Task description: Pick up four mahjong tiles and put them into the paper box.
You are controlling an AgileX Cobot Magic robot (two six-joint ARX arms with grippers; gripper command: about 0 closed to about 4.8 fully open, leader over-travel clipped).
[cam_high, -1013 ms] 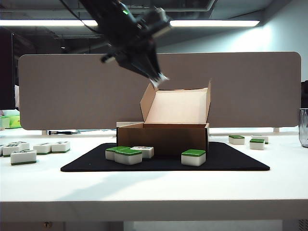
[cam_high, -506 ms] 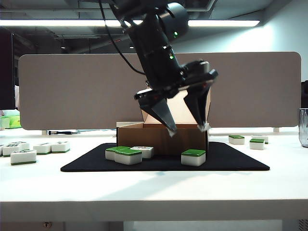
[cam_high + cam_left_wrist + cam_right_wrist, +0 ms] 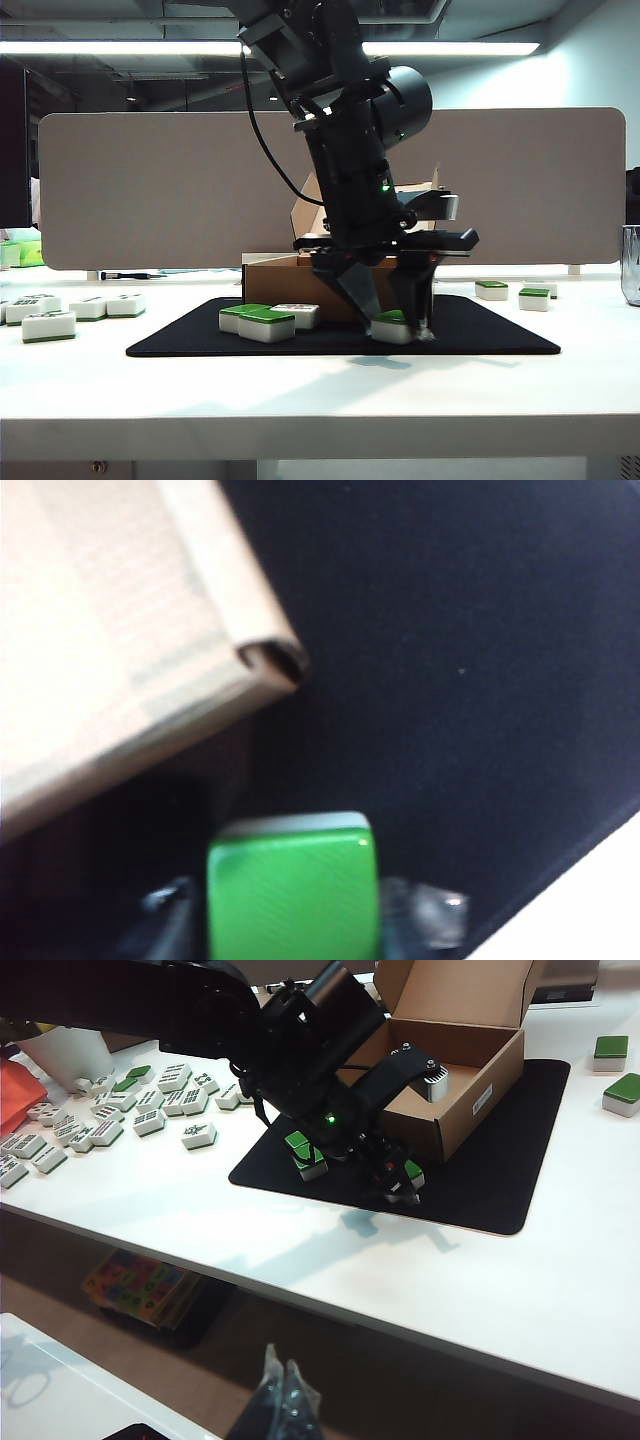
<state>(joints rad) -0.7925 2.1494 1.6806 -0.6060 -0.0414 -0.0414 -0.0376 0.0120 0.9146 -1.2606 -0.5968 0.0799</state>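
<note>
With the left gripper [image 3: 395, 322] down on the mat [image 3: 480, 335] by the box [image 3: 290, 285], a green-backed tile [image 3: 292, 885] sits between its spread jaws, grip unconfirmed. Right gripper [image 3: 281, 1400] hangs off the table edge, fingers pressed together, empty.

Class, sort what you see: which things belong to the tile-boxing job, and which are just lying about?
Job: left claw straddling a green-backed mahjong tile; three more tiles on the mat; paper box.

Lying about: black mat; loose tiles at the table's left; parked right claw.
</note>
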